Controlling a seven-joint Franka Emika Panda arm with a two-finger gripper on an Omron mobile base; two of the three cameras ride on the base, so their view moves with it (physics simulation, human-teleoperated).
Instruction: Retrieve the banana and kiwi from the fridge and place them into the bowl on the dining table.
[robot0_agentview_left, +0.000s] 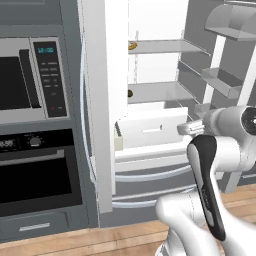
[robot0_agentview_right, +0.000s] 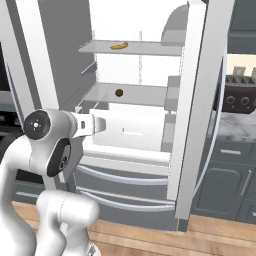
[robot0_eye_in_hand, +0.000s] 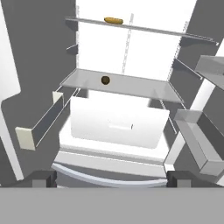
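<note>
The fridge (robot0_agentview_right: 125, 192) stands with both doors swung open, its white inside (robot0_eye_in_hand: 148, 48) facing me. A small yellow banana (robot0_eye_in_hand: 113, 20) (robot0_agentview_right: 119, 46) (robot0_agentview_left: 132, 46) lies on the upper glass shelf. One shelf lower sits the dark brown kiwi (robot0_eye_in_hand: 105, 80) (robot0_agentview_right: 119, 92) (robot0_agentview_left: 130, 93), near the shelf's left half. My gripper (robot0_eye_in_hand: 111, 179) (robot0_agentview_right: 102, 124) (robot0_agentview_left: 186, 129) is open with nothing between its fingers. It hovers in front of the fridge at the height of the white crisper drawer, below and short of the kiwi. The bowl and dining table are out of view.
A microwave (robot0_agentview_left: 25, 80) and wall oven (robot0_agentview_left: 35, 170) fill the column left of the fridge. The right door (robot0_agentview_right: 197, 100) carries bins (robot0_eye_in_hand: 197, 140) that jut inward. A toaster (robot0_agentview_right: 237, 95) stands on the light counter to the right. The left door (robot0_agentview_left: 102, 100) is close by.
</note>
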